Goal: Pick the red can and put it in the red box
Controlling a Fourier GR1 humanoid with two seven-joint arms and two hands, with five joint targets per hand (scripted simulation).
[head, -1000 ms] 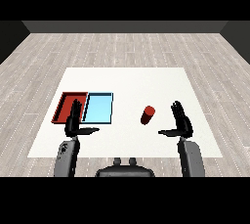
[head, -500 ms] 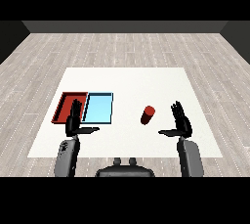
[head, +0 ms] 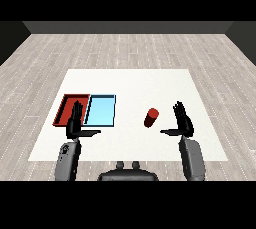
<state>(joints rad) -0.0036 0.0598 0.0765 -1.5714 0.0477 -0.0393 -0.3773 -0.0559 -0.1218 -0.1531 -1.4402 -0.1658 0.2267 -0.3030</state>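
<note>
Red can (head: pixel 151 118) upright on table (head: pixel 130 83), right of centre, towards near edge. Right hand (head: pixel 183 122) just beside it, fingers spread, thumb out — prob. lined up for grasp. Left hand (head: pixel 76 123) spread, idle, overlapping near edge of red tray (head: pixel 66 108); light blue tray (head: pixel 100 110) adjoining.

I stand at a white table (head: pixel 130 80) set on a floor (head: pixel 130 48) of pale grey wood planks. Beyond the floor, a dark wall (head: pixel 128 27) closes the room.
</note>
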